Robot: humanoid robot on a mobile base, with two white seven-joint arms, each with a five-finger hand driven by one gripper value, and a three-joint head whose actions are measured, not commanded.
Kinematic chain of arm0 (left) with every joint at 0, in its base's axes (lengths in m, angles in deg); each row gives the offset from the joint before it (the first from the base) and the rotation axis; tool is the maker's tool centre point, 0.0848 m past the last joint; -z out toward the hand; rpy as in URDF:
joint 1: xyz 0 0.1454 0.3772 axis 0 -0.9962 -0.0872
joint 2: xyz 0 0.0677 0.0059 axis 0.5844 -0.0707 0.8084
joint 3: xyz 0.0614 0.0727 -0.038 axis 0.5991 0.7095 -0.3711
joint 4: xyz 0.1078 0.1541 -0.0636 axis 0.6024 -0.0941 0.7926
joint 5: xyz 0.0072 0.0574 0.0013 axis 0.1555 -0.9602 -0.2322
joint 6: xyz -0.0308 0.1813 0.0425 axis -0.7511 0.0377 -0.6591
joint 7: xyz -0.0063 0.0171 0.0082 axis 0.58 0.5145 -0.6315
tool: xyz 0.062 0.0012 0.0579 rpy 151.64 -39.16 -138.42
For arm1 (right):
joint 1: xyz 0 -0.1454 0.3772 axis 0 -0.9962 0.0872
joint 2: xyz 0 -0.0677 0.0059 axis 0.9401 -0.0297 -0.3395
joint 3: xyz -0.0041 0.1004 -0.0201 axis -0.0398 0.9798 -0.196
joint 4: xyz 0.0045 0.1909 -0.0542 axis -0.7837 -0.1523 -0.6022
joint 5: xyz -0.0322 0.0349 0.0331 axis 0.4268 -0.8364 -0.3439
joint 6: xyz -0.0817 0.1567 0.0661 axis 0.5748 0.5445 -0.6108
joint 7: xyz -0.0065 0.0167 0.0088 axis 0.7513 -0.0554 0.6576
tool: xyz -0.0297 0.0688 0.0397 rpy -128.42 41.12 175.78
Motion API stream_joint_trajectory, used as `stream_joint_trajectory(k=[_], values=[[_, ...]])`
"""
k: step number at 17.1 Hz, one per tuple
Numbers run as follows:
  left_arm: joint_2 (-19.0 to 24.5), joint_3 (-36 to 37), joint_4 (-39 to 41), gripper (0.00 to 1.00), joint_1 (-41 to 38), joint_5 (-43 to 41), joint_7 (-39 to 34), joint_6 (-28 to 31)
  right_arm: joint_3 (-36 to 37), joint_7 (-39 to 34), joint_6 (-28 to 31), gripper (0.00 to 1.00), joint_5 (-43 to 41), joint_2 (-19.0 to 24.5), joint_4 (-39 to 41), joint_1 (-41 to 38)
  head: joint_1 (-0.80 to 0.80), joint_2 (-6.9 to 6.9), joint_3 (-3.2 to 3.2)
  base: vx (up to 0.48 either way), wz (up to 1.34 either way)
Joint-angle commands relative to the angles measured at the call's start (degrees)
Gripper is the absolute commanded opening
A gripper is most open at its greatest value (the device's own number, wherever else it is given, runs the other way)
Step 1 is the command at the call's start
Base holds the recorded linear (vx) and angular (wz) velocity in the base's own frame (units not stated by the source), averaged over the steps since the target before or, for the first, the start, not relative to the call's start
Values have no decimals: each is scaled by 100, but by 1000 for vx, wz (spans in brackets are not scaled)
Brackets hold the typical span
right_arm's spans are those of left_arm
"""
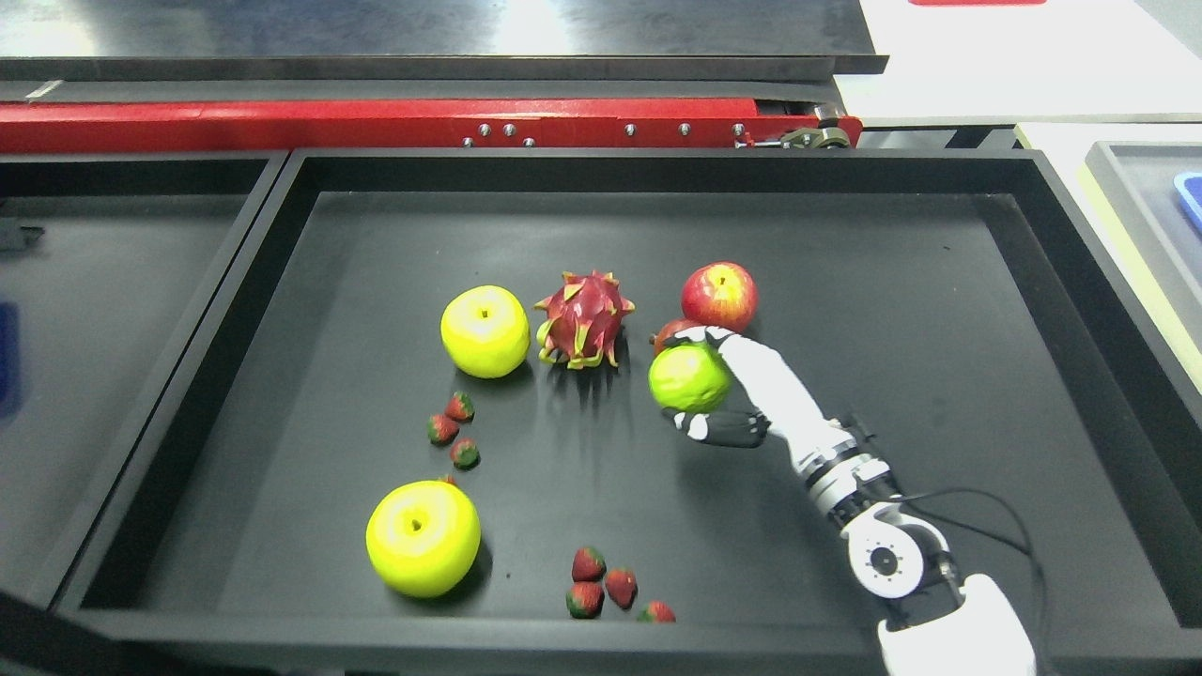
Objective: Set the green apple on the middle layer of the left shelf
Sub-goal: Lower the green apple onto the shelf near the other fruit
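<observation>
The right hand [742,390] has its fingers clamped around the green apple [688,377], near the middle of the black tray [1033,310], just beside a red apple and a small dark-red fruit.

My right hand [718,385] and the round green apple [688,377] in my fingers [700,427] cover most of a small dark-red fruit [672,330], so I cannot tell what it is. The bottom edge cuts off my forearm, and a blue object [1191,197] runs off the right edge.
</observation>
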Motion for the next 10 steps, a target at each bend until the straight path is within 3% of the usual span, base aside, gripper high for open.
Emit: stream_joint_trajectory(k=[1,2,6,9,10], values=[[101,0,-1,100,69,0,-5,-1,-751,-559,114,65,-38,517,-54,-302,0,0,0,206,-103],[101,0,7,100,69,0,-5,-1,-524,-700,298,100,-65,517,-19,-399,0,0,0,206,-103],[101,0,-1,100,69,0,-5,-1,-144,-492,361,100,-302,517,26,-488,0,0,0,127,-43],[101,0,-1,100,69,0,-5,-1,250,1366,361,100,-783,517,8,-952,0,-1,0,53,-23],[101,0,-1,100,69,0,-5,-1,348,1564,361,100,-1177,517,-1,-1163,0,0,0,26,2]])
